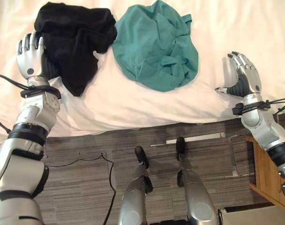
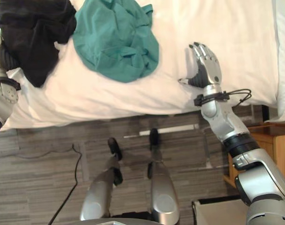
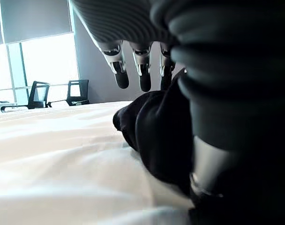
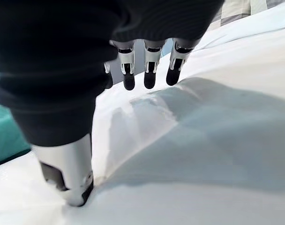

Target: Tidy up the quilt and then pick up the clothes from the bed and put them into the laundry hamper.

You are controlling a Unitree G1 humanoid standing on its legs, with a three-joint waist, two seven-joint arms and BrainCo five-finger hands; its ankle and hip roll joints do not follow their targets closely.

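While the white quilt [image 1: 147, 101] lies spread over the bed, two garments sit on it side by side near the front edge: a crumpled teal garment [image 1: 156, 44] in the middle and a black garment [image 1: 74, 40] just to its left, the two touching. Beside the black one rests the left hand [image 1: 31, 54], fingers straight and relaxed, against the cloth. Well to the right, the right hand [image 2: 204, 65] has straight, loosely spread fingers on bare quilt.
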